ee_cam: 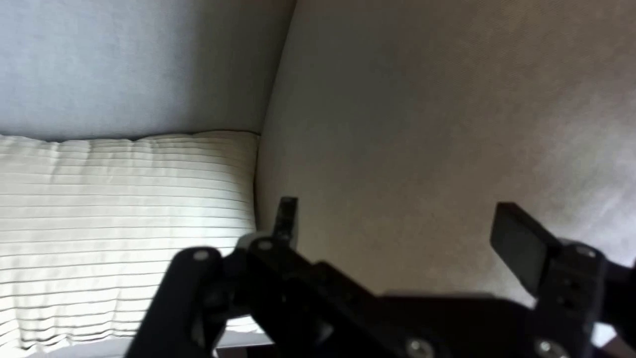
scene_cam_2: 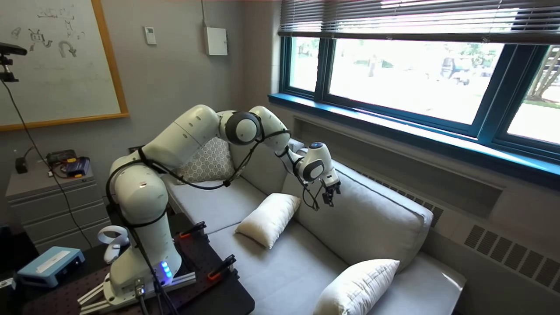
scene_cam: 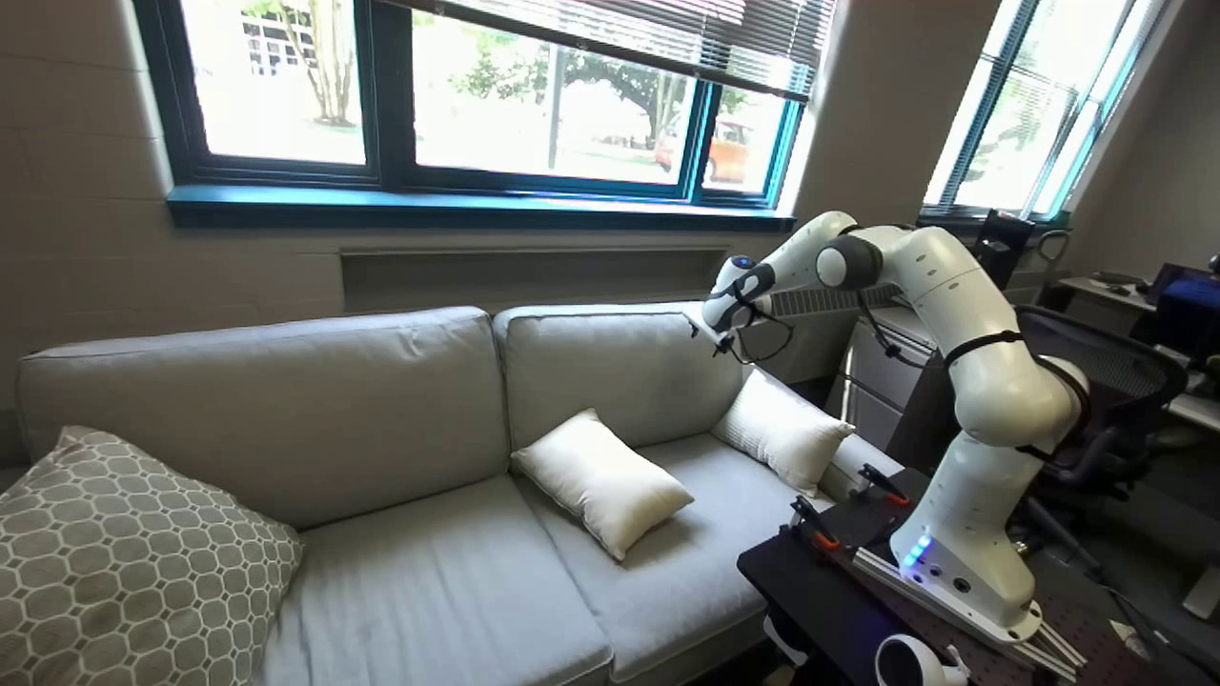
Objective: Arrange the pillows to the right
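Two puffy cream-white pillows [scene_cam: 602, 484] | one smooth-faced | the pleated pillow [scene_cam: 782, 429] finely ribbed | fingers [ee_cam: 520, 246] spread wide apart

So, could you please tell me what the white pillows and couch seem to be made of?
Pleated pillow: soft fabric, perhaps cotton, matte, with fine stitched-looking ridges.
Smoother pillow: probably also fabric, maybe faintly satiny, given its even, puffy surface.
Couch: matte woven upholstery, judging by creases and fine grain; fibre unclear.

Patterned grey pillow [scene_cam: 143, 562] rests at one end of the sofa [scene_cam: 410, 562] | blinds [scene_cam_2: 415, 22] partly lowered over blue-framed window [scene_cam_2: 411, 83] | whiteboard [scene_cam_2: 52, 83] with drawings [scene_cam_2: 40, 38] above the drawer cabinet [scene_cam_2: 54, 208]
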